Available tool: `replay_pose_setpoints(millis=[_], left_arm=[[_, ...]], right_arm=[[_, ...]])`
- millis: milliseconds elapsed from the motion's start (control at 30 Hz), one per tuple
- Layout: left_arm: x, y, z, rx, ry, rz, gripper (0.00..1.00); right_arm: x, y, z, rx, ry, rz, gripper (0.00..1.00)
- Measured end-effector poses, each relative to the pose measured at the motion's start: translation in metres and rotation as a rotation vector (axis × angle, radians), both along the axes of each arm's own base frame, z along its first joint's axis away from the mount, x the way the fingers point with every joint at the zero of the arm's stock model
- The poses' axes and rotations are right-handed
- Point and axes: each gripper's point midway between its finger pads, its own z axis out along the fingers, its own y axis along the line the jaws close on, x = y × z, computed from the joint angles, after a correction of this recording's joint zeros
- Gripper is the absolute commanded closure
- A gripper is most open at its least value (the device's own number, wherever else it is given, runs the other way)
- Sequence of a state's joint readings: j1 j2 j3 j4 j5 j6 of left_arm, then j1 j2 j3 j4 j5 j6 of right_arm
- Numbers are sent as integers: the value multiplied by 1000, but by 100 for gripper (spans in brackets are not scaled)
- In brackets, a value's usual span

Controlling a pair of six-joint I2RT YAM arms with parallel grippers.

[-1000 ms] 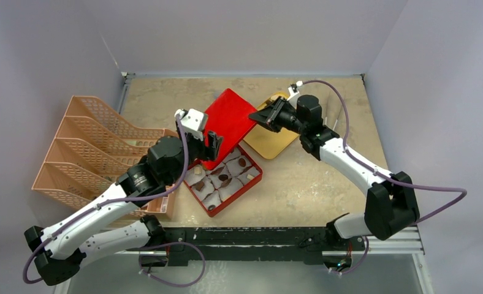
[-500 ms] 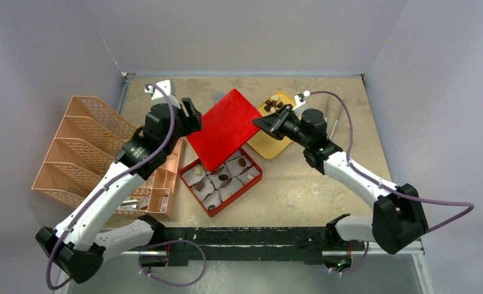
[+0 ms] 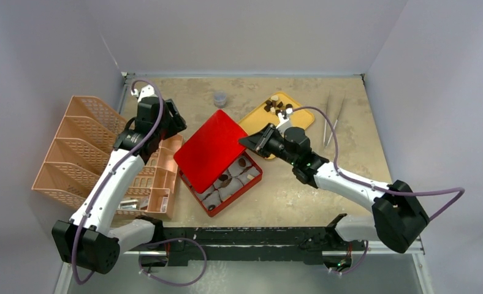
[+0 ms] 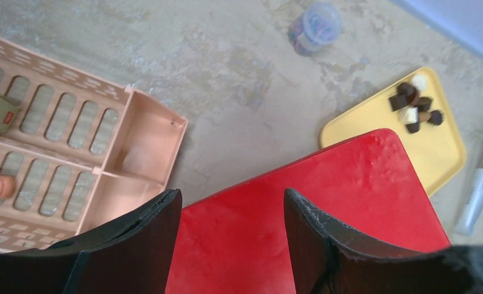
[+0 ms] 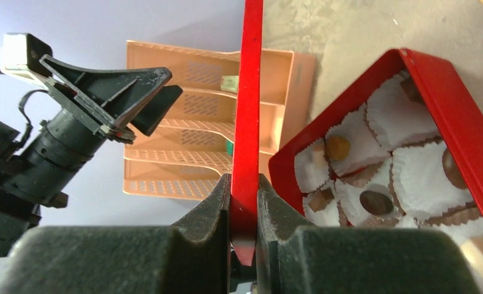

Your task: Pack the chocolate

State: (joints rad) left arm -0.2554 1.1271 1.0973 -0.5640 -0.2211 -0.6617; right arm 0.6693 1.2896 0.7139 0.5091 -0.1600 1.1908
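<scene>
Chocolate pieces [image 3: 277, 105] lie in a small heap on the yellow tray [image 3: 305, 114], and they show again in the left wrist view as chocolate pieces [image 4: 415, 107]. More chocolate [image 5: 376, 201] sits in white paper cups inside the red box [image 3: 236, 188]. My right gripper [image 3: 250, 141] is shut on the edge of the red lid [image 3: 210, 150], which hangs tilted over the box's far half. In the right wrist view that gripper [image 5: 244, 184] pinches the lid [image 5: 249, 110] edge-on. My left gripper [image 3: 176, 121] is open and holds nothing, up and left of the lid; its own view shows the gripper [image 4: 231, 196] over the lid [image 4: 343, 208].
A peach slotted organizer [image 3: 98, 150] fills the left side, close to the box. A small clear cup [image 3: 220, 98] stands at the back. Tweezers [image 3: 331, 121] lie right of the yellow tray. Grey walls close in on three sides.
The left arm has drawn back down and left, away from the lid. The right gripper has carried the lid forward and left, down over the box, uncovering the chocolate on the tray.
</scene>
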Motion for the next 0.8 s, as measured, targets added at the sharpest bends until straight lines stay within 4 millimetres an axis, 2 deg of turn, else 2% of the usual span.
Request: replay_pose_setpoints(millis=[133, 367, 600, 800], left_arm=[[-9, 4, -18, 41, 57, -14, 40], [-22, 10, -51, 93, 152, -27, 42], [-33, 12, -83, 127, 248, -52, 43], [-35, 10, -97, 134, 296, -67, 44]], right_arm=[[-10, 4, -19, -16, 25, 2, 100], [-15, 14, -53, -32, 83, 16, 100], [-27, 6, -68, -29, 92, 14, 100], [-35, -5, -75, -22, 95, -5, 97]])
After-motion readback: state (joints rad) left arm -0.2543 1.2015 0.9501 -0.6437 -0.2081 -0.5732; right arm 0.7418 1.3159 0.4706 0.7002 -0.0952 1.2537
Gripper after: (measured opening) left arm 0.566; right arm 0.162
